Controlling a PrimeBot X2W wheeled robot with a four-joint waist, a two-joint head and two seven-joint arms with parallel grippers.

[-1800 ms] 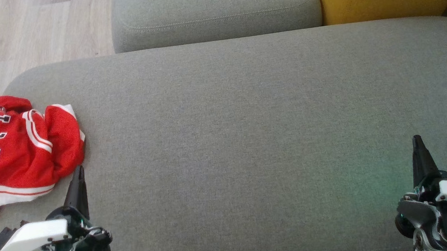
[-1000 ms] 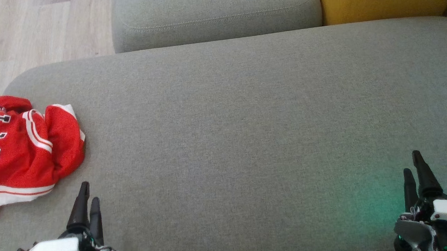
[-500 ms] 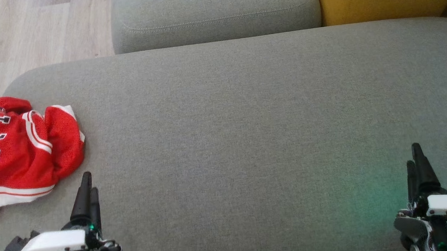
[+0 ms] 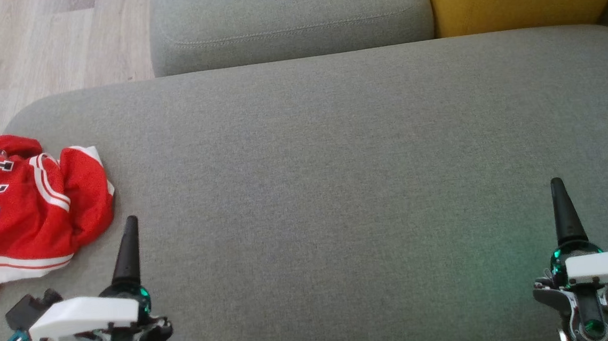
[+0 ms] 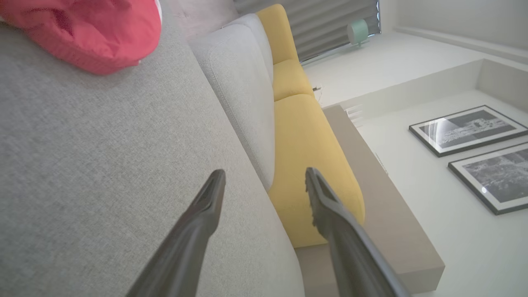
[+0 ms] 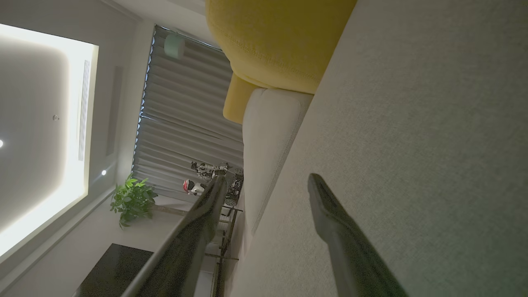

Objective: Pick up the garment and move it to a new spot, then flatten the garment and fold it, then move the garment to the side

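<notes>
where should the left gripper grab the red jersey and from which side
Probably the raised bunched fold at the right edge of the red jersey, the part nearest the left gripper. Come from the right, low over the grey seat cushion, open jaws straddling that ridge. It stands up in a hump, so there is cloth to pinch; the lettered part lies flatter.

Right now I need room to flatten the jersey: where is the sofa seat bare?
The grey seat is bare from the red garment rightward to its far end, between the back cushions and the right fingers. Crowded at the left end, around garment and left fingers.
</notes>
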